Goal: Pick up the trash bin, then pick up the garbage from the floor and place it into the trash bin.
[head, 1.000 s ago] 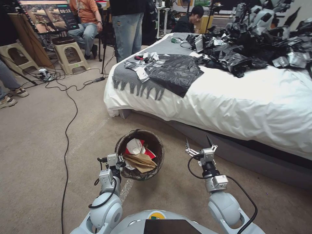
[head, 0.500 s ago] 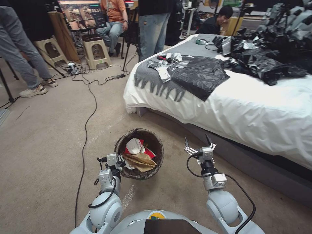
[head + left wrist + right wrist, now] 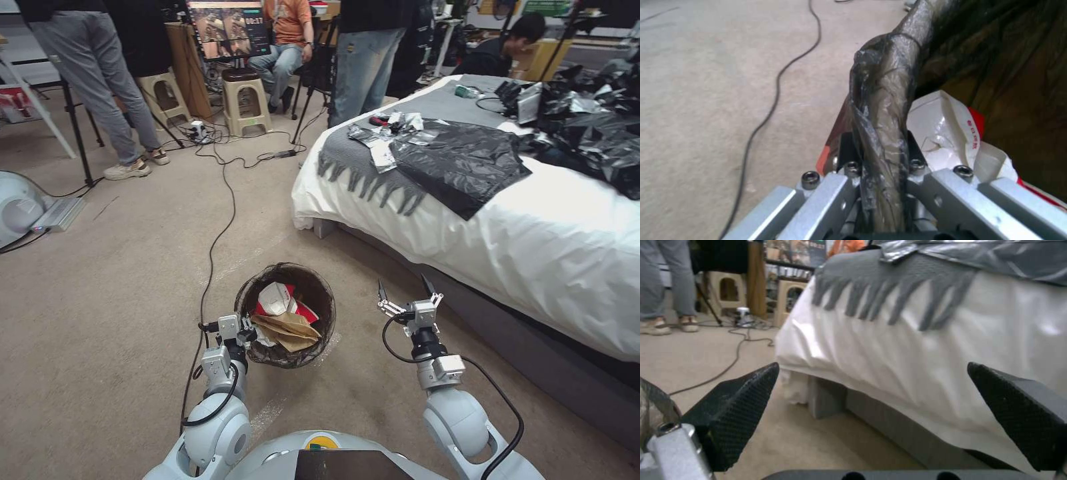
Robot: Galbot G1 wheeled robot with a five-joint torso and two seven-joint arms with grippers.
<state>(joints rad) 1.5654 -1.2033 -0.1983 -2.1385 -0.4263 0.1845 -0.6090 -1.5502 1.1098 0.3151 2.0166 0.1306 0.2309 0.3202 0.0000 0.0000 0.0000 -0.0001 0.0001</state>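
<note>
The trash bin (image 3: 288,279), round with a dark brown liner over its rim, hangs just ahead of me. My left gripper (image 3: 248,331) is shut on its near-left rim (image 3: 884,110). Inside it lies garbage: a red-and-white packet (image 3: 279,299) and a brown paper bag (image 3: 288,331); the packet (image 3: 947,123) shows up close in the left wrist view. My right gripper (image 3: 405,292) hovers open to the right of the bin, its black fingertips (image 3: 740,396) spread wide and nothing between them, facing the bed's side.
A bed (image 3: 533,247) with white sheet, grey fringed blanket (image 3: 360,163) and black plastic sheets (image 3: 460,163) stands on the right. A black cable (image 3: 217,227) runs across the beige carpet. People, stools (image 3: 245,100) and tripods stand at the back left.
The whole head view has swung left: the bed slid rightward, and more floor, people and a tripod came in on the left. Both arms and the bin kept their places relative to me.
</note>
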